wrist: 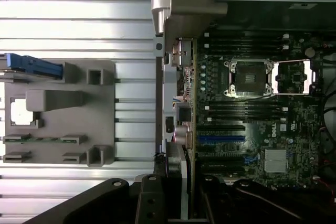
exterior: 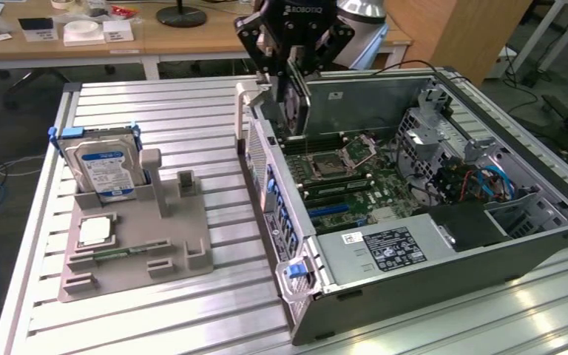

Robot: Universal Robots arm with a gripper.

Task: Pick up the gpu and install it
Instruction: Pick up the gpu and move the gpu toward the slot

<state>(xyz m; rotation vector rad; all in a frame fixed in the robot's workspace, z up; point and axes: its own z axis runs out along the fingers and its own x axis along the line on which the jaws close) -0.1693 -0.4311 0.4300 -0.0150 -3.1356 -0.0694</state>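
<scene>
Where the gpu [exterior: 299, 103] is: on edge below the gripper [exterior: 289, 70], over the open computer case [exterior: 521, 244], just inside its rear wall, with its fan side toward that wall.
Jaws: closed on the card's upper edge, gripping it.
Done: the pickup, by the look of it; the card is clear of the grey parts holder [exterior: 136, 244], where the hard drive [exterior: 106, 166] and processor [exterior: 97, 231] sit.
Left: seating; the card looks raised above the motherboard [exterior: 353, 177], its lower edge not yet in an expansion slot [wrist: 220, 139], though contact is hard to judge.
</scene>
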